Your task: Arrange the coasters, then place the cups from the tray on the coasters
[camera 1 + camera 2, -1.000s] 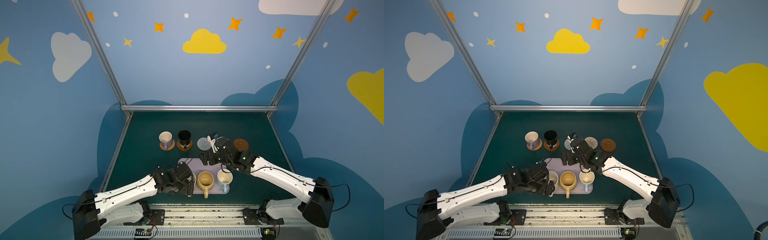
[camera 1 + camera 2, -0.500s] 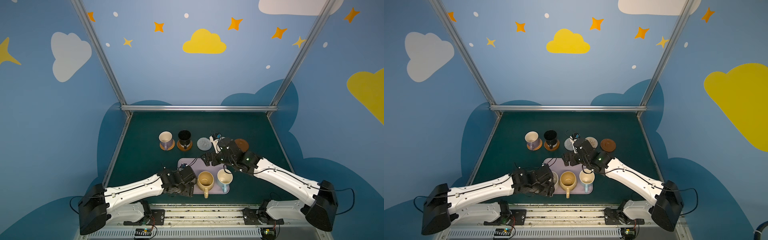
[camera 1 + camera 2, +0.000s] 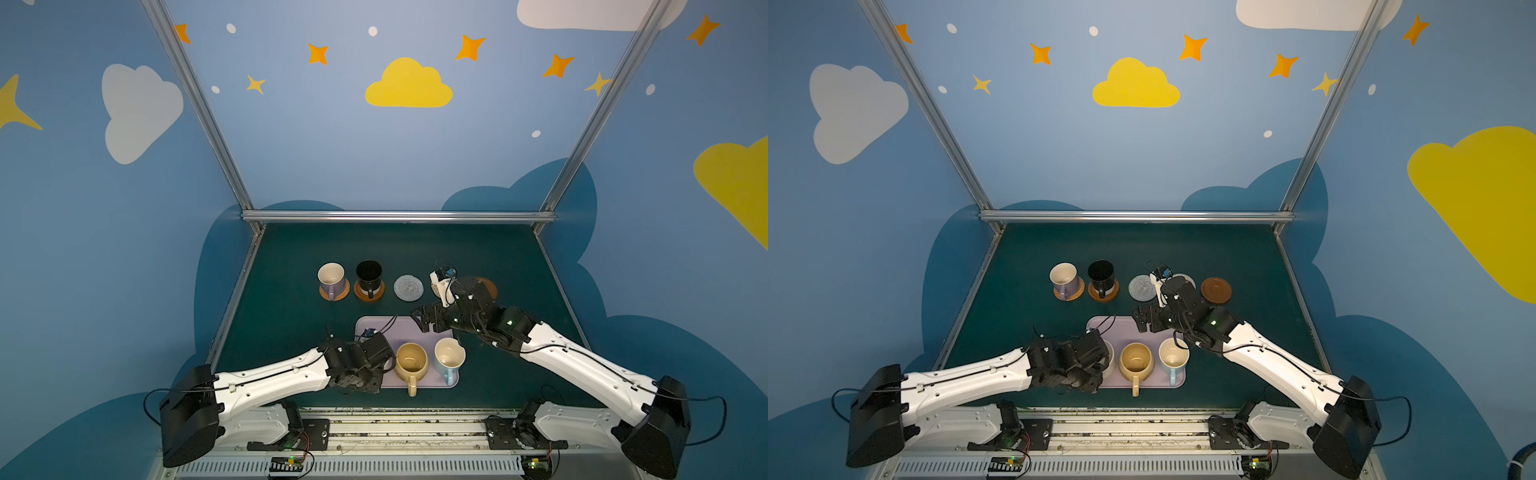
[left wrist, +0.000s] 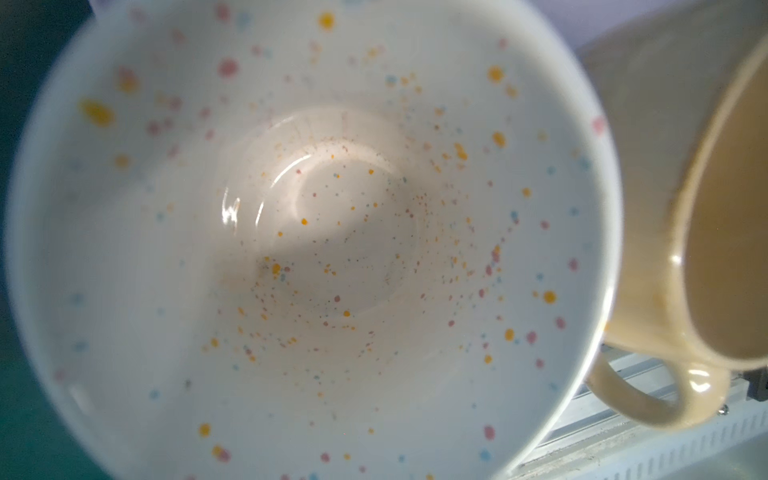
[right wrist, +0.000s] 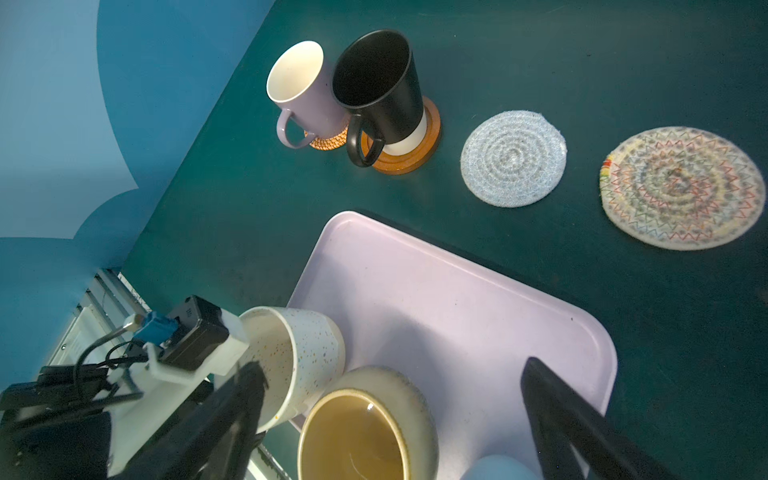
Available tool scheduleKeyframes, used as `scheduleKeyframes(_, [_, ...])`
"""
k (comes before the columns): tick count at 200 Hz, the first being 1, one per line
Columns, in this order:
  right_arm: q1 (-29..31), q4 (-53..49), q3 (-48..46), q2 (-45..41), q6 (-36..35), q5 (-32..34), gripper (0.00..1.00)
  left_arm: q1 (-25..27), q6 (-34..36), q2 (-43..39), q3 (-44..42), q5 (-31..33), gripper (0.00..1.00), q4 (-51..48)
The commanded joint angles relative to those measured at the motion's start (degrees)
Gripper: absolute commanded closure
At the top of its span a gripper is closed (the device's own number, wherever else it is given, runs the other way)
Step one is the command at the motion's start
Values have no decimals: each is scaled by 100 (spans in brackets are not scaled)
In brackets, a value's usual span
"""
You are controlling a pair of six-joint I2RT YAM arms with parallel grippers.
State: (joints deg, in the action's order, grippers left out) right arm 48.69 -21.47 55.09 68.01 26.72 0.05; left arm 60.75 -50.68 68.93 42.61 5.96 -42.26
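Note:
My left gripper (image 3: 383, 360) is over the cream speckled cup (image 5: 291, 365) at the lilac tray's (image 3: 399, 328) left end. The cup leans and its inside fills the left wrist view. On the tray beside it stand the mustard cup (image 3: 411, 362) and the light blue cup (image 3: 449, 357). My right gripper (image 5: 392, 368) hangs open above the tray's far right corner, holding nothing. Behind the tray, the lavender cup (image 3: 331, 279) stands on the rattan coaster (image 3: 337, 294) and the black cup (image 3: 368, 275) on a wooden coaster (image 3: 376, 294).
Bare in the same row are the grey woven coaster (image 3: 408, 287), the beige woven coaster (image 5: 681, 187) and a brown wooden coaster (image 3: 1216, 289); my right arm hides part of that row in a top view. The metal front rail (image 3: 395, 428) runs close in front of the tray.
My left gripper has come down onto the speckled cup and its jaws have closed from wide open. The right gripper has drawn back a little towards the right, still open.

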Motion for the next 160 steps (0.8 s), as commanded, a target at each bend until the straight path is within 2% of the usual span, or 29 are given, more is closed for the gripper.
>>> scheduleKeyframes(1, [-13,-11,57,18,26,-199,4,-28,-5,35,-73,134,67,-2])
scheduleKeyframes(14, [-17,99,5,-31,-8,-415,4,-28,-4,36,-93,183,72,20])
scheduleKeyframes(46, [-148,180,-95,-60,-116,-1630,4,-27,23,106,-165,242,70,175])
scheduleKeyframes(77, [-138,-38,-202,-112,-185,-2365,4,-28,92,193,-166,255,72,314])
scheduleKeyframes(118, [-51,-475,-231,-126,-211,-2202,4,-28,132,407,-135,292,78,400])
scheduleKeyframes(160, [0,-228,-376,-168,-291,-2191,4,-28,132,469,-122,342,88,399])
